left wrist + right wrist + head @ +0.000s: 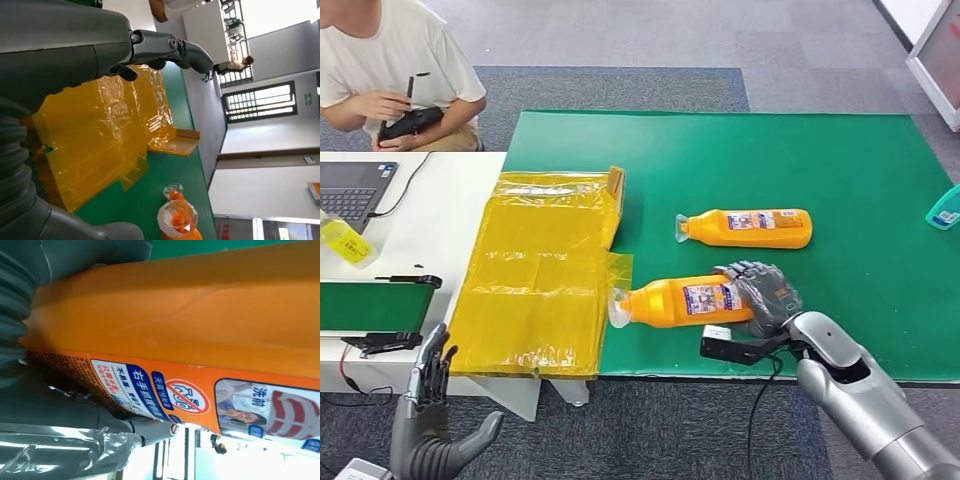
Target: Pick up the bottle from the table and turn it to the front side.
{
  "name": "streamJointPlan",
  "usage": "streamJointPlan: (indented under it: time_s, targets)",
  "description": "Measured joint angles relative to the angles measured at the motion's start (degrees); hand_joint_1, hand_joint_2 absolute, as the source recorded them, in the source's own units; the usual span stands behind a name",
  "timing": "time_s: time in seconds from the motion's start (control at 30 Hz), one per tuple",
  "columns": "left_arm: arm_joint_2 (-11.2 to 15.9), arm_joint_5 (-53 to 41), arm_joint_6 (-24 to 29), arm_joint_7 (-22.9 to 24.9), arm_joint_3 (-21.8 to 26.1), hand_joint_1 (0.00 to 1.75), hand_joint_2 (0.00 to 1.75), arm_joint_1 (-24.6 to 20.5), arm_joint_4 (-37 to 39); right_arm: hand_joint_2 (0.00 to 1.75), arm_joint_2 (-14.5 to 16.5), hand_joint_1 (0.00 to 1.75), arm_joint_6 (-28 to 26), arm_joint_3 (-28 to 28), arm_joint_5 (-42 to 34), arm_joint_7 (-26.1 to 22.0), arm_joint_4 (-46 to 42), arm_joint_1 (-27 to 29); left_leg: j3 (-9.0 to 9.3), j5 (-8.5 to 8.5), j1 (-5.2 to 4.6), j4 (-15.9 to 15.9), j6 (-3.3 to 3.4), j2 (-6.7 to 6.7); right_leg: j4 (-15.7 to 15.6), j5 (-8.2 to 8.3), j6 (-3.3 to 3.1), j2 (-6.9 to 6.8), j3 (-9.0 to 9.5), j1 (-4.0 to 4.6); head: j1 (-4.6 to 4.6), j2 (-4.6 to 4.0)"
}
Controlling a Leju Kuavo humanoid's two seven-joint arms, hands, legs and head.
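The right robot hand [761, 292] was wrapped around the base end of an orange bottle [682, 302], which it held on its side above the green bench [848, 170] near the front edge. The bottle's clear cap pointed toward the yellow plastic sheet [539, 270], and a printed label with blue and white panels faced upward. In the right wrist view the bottle [188, 315] sat tight against the robot hand [56, 410], the thumb on one side and the darker fingers on the label side, with the label's red prohibition mark and blue text plain to read.

A second orange bottle [746, 228] lay on its side farther back on the green surface, parallel to the first and apart from it, cap also pointing toward the yellow sheet.

The left robot hand [433, 420] hung low beside the bench's front edge, holding nothing, its fingers spread and pointing up. Its wrist view looked across the yellow sheet [98, 130] to the clear caps of both bottles.

On the white bench [448, 210] to the left stood a laptop [350, 190]. Behind it sat a person [392, 60] in a white shirt holding a black device.
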Motion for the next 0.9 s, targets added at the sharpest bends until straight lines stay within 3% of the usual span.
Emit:
streamJointPlan:
  time_s: [0.17, 0.37, 0.67, 0.9]
  targets:
    - [0.01, -0.02, -0.99, 0.86, -2.22, 0.0, 1.75, 0.04, -0.7, 1.75, 6.38, 1.75, -1.56, -4.9, 1.3, -1.11, -6.15, 4.96, 0.02, -0.01, -0.01, 0.0, 0.0, 0.02, 0.0, 0.01, -0.01, 0.02, -0.03, -0.01, -0.02, 0.0]
    - [0.91, -0.12, 1.86, 2.89, -8.28, 0.0, 1.75, -0.77, -1.12, 1.75, 15.58, 1.75, 1.89, -7.06, -7.56, -5.53, -12.97, 11.23, 0.03, -0.01, 0.06, -0.02, -0.05, 0.01, 0.01, -0.08, -0.13, 0.01, -0.05, 0.1, -0.02, 0.0]
    - [5.29, 1.84, 5.13, 3.83, -16.5, 0.0, 1.75, -1.9, -1.11, 1.75, 22.51, 1.75, 7.14, -7.46, -16.46, -10.38, -13.3, 15.96, 0.03, -0.05, 0.06, -0.02, -0.09, 0.03, 0.0, -0.07, -0.14, 0.02, -0.04, 0.07, -0.02, 0.0]
    - [7.68, 1.49, 7.74, 4.97, -20.73, 0.0, 1.75, -3.17, -1.1, 1.75, 24.67, 1.75, 7.34, -7.41, -16.28, -11.24, -12.48, 18.29, 0.03, -0.05, 0.07, -0.02, -0.09, 0.03, 0.01, -0.08, -0.14, 0.02, -0.05, 0.08, -0.02, 0.0]
